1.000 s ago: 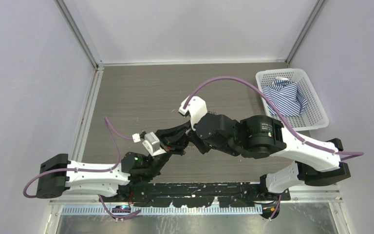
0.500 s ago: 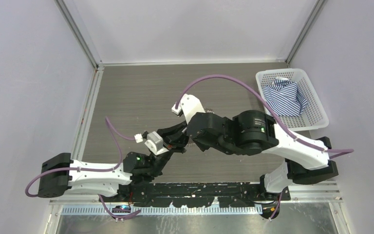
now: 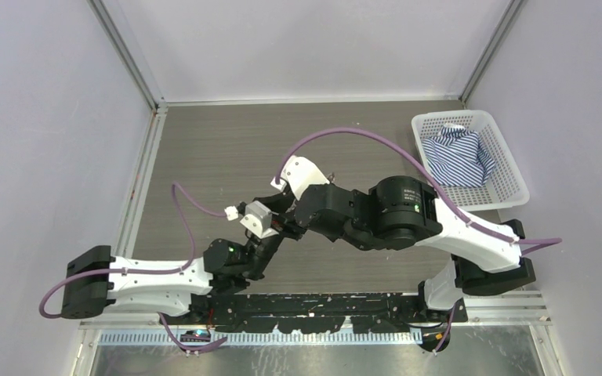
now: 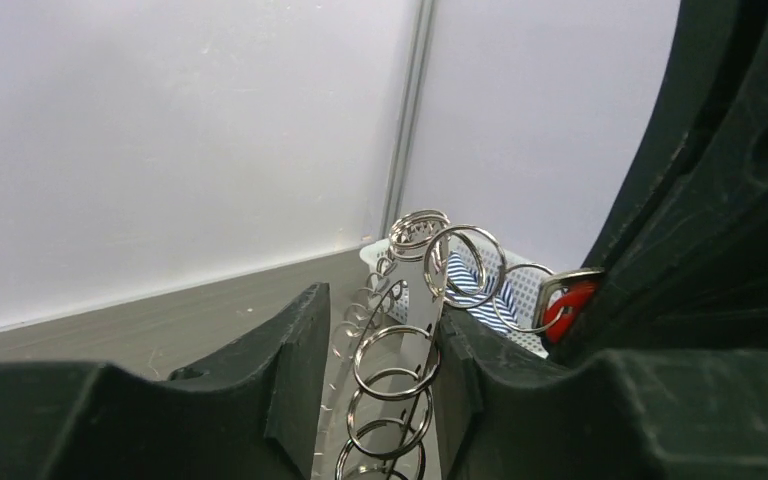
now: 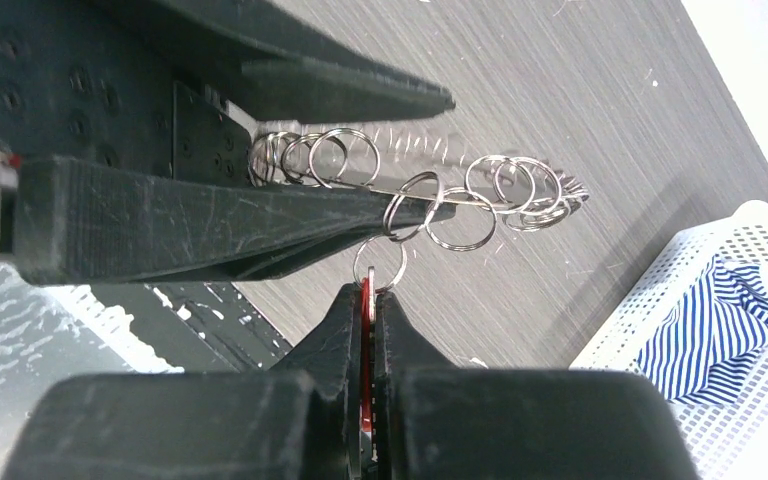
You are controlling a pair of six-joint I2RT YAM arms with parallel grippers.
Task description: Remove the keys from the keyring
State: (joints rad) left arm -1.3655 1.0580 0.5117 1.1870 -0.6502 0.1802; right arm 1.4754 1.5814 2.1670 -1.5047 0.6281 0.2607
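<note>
My left gripper (image 4: pixel 380 310) is raised above the table with the keyring (image 4: pixel 405 285) slantwise between its opening fingers. The ring shows edge-on as a thin silvery strip. Several small silvery wire loops hang along it. My right gripper (image 5: pixel 371 292) is shut on the red-headed key (image 5: pixel 366 340), whose loop is still hooked to the keyring (image 5: pixel 440 190). The left fingers (image 5: pixel 210 225) lie just left of the right gripper. In the top view both grippers meet over the table's middle, left (image 3: pixel 281 222), right (image 3: pixel 294 223), and the keyring is hidden there.
A white plastic basket (image 3: pixel 509 168) holding a blue striped cloth (image 3: pixel 458 157) stands at the far right of the table. It also shows in the right wrist view (image 5: pixel 660 300). A black strip (image 3: pixel 321 305) runs along the near edge.
Both grippers have moved a little farther from the near edge. The right arm swung left. The left gripper has opened wider; the right is still shut.
</note>
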